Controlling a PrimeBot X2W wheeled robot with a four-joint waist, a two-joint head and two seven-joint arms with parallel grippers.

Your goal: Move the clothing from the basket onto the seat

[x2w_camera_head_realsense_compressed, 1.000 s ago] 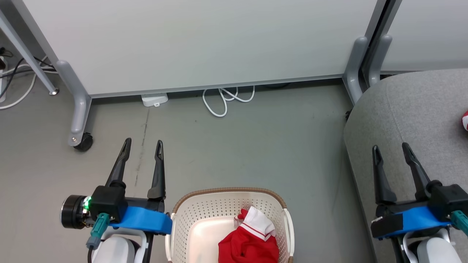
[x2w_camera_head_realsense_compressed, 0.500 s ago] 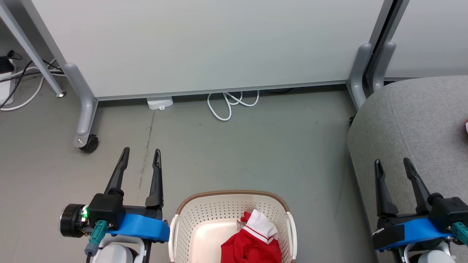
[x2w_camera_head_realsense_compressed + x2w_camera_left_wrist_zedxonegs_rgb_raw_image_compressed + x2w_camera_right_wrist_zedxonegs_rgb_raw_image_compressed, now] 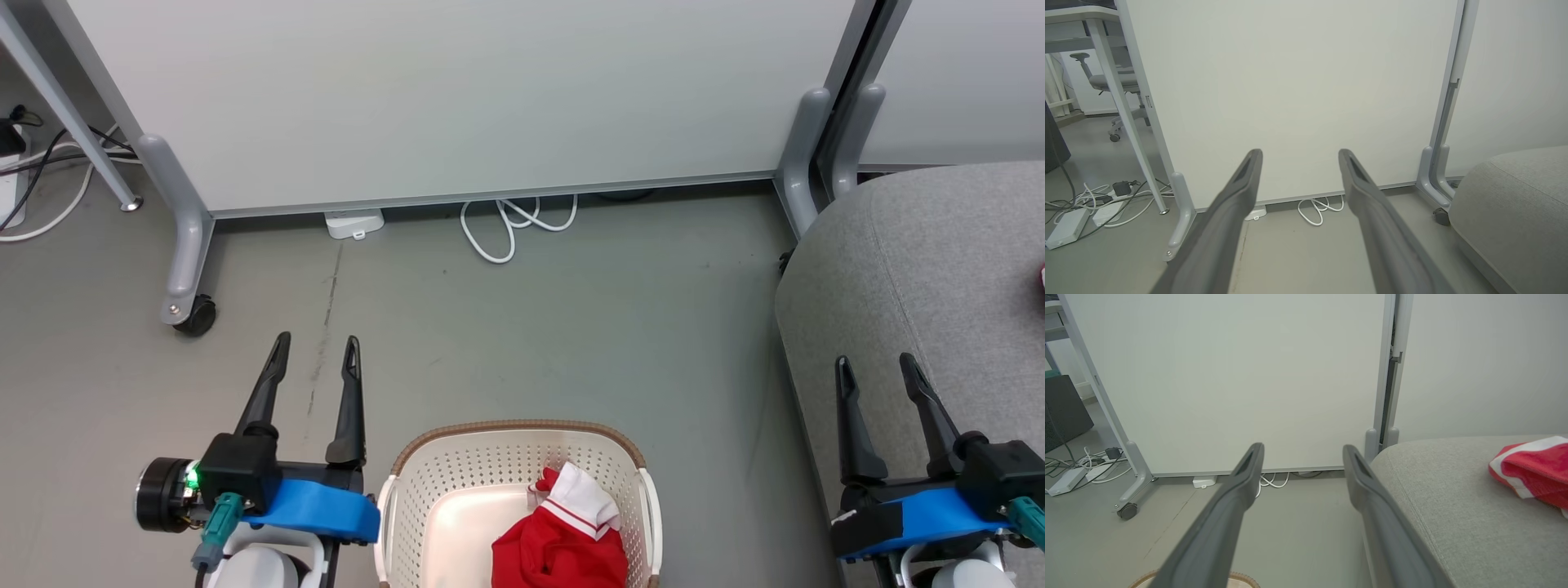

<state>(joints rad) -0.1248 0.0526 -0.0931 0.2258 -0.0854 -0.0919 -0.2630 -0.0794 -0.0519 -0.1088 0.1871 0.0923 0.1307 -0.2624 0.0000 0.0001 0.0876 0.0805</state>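
left gripper (image 3: 318,337): lower left of the head view, fingers spread with nothing between them, tips pointing up the frame over the bare floor (image 3: 571,327).
right gripper (image 3: 873,359): lower right of the head view, fingers likewise spread and empty, over the near edge of the seat.
basket (image 3: 514,425): bottom centre of the head view, standing on the floor between the two grippers and just beside the left one's base. It is cream and perforated, with a brown rim, and the frame's lower edge cuts it off.
red garment (image 3: 559,547): crumpled inside the basket, in its right half, with a white striped band uppermost. The basket's left half shows its bare bottom.
seat (image 3: 939,269): grey and rounded, at the right side of the head view, with a strip of floor between it and the basket.
second garment (image 3: 1531,469): red with white bands, lying on the seat at the right edge of the right wrist view.
panel (image 3: 449,98): pale partition across the top of the head view, on grey legs. The left leg ends in a caster (image 3: 196,314).
cable (image 3: 510,229): white loops on the floor at the panel's lower edge, upper centre, with a small white box (image 3: 353,222) to their left.
more cables (image 3: 1098,200): tangled with power strips at the lower left of the left wrist view.
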